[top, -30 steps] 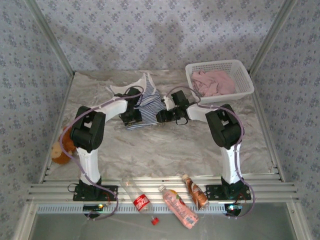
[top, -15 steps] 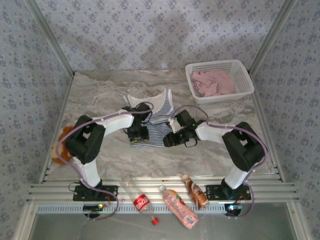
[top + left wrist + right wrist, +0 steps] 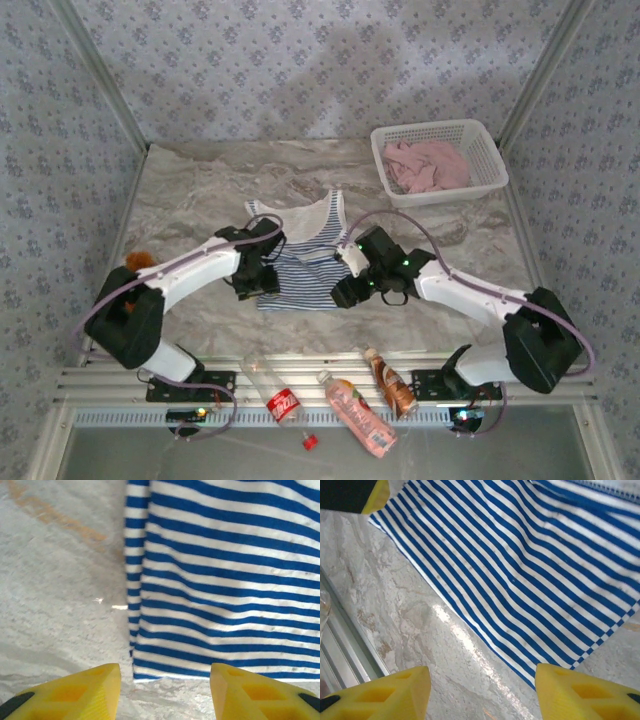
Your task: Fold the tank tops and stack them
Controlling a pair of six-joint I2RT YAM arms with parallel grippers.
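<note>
Striped top (image 3: 300, 265): flat at centre, unfolded.
Pink top (image 3: 425, 165): two o'clock, in basket (image 3: 445, 194).
Left gripper (image 3: 165, 672), right gripper (image 3: 482, 677): jaws apart, empty.

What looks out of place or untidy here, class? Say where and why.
Three plastic drink bottles lie toppled across the metal rails at the near edge, a red cap on the clear one. The dusty pink cloth tank top sits crumpled in the white plastic lattice basket, unfolded. The navy-and-white striped tank top lies spread out.

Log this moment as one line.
striped tank top: spread on table; pink tank top: in basket; left gripper: open; right gripper: open
</note>
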